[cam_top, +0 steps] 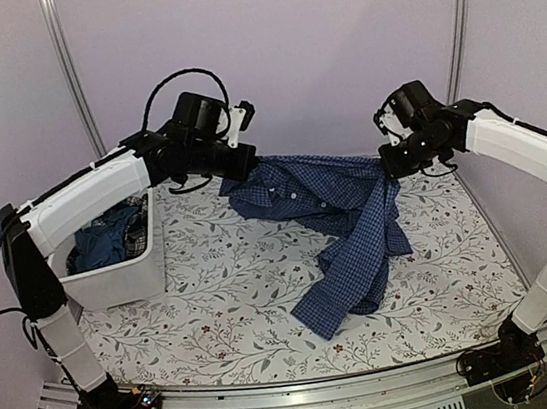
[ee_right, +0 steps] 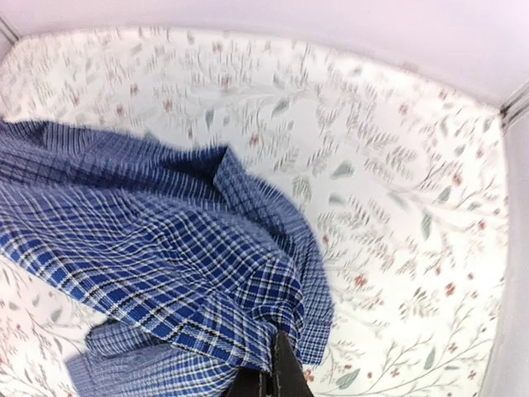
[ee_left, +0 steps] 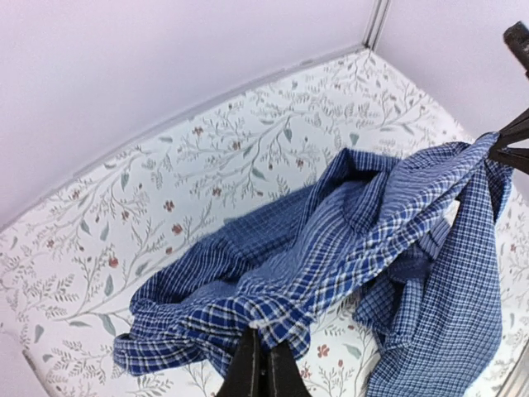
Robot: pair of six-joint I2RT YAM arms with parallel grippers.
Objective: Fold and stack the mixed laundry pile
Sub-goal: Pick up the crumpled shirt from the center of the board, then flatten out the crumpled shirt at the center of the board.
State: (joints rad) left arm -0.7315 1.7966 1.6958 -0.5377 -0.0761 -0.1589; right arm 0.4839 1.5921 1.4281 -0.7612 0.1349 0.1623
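The blue-and-white check shirt (cam_top: 341, 218) hangs stretched between my two grippers at the back of the table, its lower part trailing on the floral cloth toward the front. My left gripper (cam_top: 245, 160) is shut on one end of the shirt (ee_left: 331, 248); its gripper (ee_left: 263, 354) pinches a bunched fold. My right gripper (cam_top: 389, 162) is shut on the other end of the shirt (ee_right: 165, 248); the gripper (ee_right: 277, 364) shows at the bottom edge. A dark blue garment (cam_top: 101, 237) and a black-and-white plaid piece (cam_top: 137, 241) lie in the white tub (cam_top: 122, 280).
The white tub stands at the left of the table beside my left arm. The floral tablecloth (cam_top: 237, 310) covers the table. A pale back wall and two metal posts (cam_top: 69, 70) close the far side.
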